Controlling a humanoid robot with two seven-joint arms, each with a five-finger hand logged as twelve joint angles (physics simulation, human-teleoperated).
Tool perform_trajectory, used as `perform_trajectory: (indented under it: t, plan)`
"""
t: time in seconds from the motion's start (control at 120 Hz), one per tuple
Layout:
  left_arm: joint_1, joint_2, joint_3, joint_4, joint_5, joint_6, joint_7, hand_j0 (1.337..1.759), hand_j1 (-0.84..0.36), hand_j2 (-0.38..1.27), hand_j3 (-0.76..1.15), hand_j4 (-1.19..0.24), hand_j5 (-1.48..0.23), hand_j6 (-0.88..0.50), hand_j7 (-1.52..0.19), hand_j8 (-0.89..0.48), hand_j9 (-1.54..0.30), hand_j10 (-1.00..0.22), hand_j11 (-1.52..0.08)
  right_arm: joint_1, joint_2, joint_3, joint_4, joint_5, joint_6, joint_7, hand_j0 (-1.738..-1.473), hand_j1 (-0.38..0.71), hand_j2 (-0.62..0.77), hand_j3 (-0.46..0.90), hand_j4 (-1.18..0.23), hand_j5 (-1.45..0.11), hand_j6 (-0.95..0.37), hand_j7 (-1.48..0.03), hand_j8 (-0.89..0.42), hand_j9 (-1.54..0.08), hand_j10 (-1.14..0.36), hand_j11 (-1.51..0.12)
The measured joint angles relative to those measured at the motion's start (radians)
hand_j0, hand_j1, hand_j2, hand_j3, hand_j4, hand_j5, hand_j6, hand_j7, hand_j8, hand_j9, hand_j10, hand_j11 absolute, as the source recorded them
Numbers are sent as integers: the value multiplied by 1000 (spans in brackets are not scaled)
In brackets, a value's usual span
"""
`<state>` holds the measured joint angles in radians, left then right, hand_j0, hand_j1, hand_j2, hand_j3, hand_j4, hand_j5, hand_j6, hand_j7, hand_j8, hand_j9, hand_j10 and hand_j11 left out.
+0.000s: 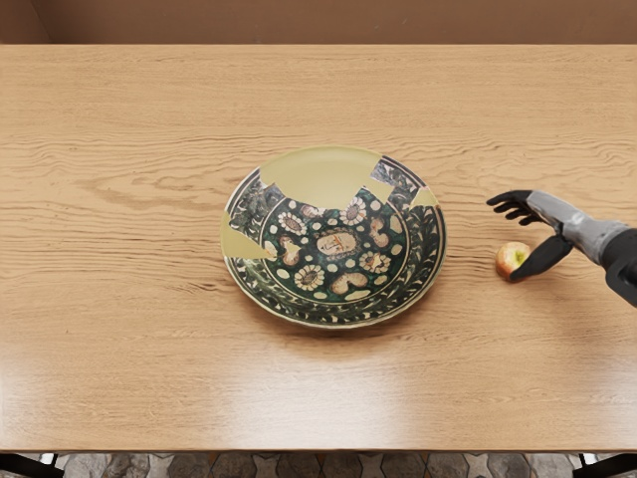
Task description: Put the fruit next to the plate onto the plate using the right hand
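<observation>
Head view: right hand point(545, 214), fingers spread wide, beside the apple point(511, 258) near plate point(430, 244).

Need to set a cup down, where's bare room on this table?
The table is bare left of the plate, behind it to the far edge, and in front. Crowded at its right, around the apple and right hand.

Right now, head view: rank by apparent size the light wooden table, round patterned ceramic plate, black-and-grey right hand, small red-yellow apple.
1. light wooden table
2. round patterned ceramic plate
3. black-and-grey right hand, open
4. small red-yellow apple, clearly smallest
</observation>
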<state>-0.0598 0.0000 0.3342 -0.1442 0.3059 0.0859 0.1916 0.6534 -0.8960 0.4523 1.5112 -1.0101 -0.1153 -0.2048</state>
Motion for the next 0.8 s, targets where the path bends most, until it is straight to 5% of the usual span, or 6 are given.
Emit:
perform_trajectory:
  t: [0.258,0.475,0.8]
  plan:
    - [0,0,0,0,0,0,0,1658,58,49,0,-243,-316,-244,-316,-244,-316,-243,-316,-25,-2,0,-2,-12,-8,23,-1658,2,-54,0,-301,-385,-303,-384,-302,-385,-300,-385]
    - [0,0,0,0,0,0,0,1658,58,49,0,-243,-316,-244,-316,-244,-316,-243,-316,-55,-8,0,-9,-42,-55,101,-1658,49,-56,0,-340,-436,-342,-435,-340,-436,-339,-436]
    - [0,0,0,0,0,0,0,1658,58,49,0,-243,-316,-244,-316,-244,-316,-243,-316,-80,-14,-21,-9,-60,-63,133,-1658,171,-216,0,-346,-465,-356,-454,-345,-468,-343,-469]
